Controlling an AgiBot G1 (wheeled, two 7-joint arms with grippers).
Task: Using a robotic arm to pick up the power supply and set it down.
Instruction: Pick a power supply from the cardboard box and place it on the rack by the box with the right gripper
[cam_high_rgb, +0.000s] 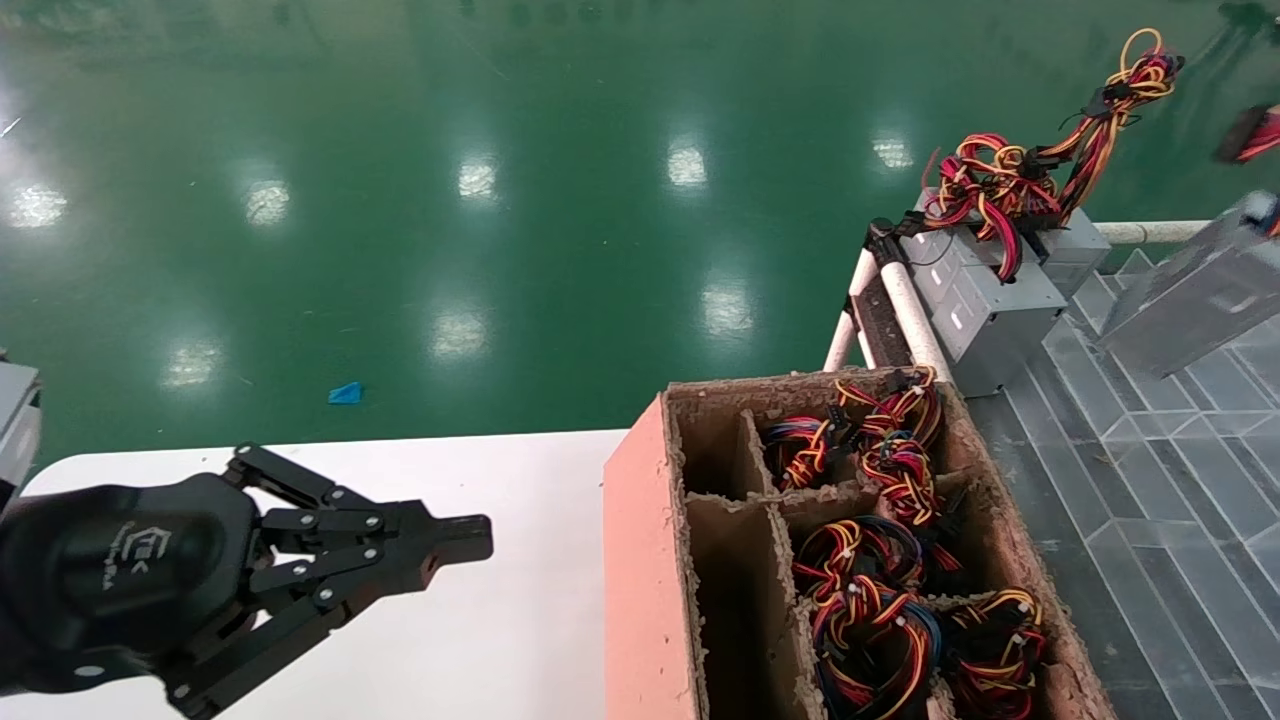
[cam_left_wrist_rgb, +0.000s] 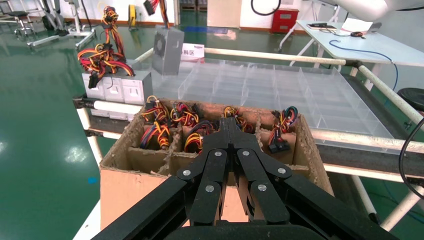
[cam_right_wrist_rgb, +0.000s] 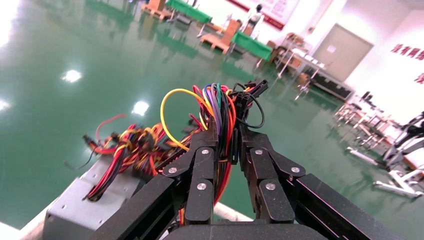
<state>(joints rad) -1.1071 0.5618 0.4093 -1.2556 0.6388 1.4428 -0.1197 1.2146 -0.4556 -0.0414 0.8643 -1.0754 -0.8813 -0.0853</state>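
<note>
Fingers (cam_right_wrist_rgb: 250, 165) of our right gripper (cam_right_wrist_rgb: 227, 145) are clamped on a wire bundle (cam_right_wrist_rgb: 220, 107) of red, yellow, black, purple and blue strands with a black connector at its tip. In the head view this bundle shows only at the far right edge, where the power supply (cam_high_rgb: 1195, 290) hangs tilted above the clear divided tray (cam_high_rgb: 1180, 500); whether that box belongs to the gripped wires we cannot tell for certain.

Our left gripper (cam_high_rgb: 470, 540) hovers over the white table (cam_high_rgb: 480, 620), its fingers pressed together and holding nothing.

On the table stands a cardboard divider box (cam_high_rgb: 640, 560). Its compartments on the tray side hold coiled wire harnesses (cam_high_rgb: 870, 600), while the table-side compartments look dark. Beyond it, grey power supply units (cam_high_rgb: 990, 300) topped with red-yellow wires sit at the tray's corner.
</note>
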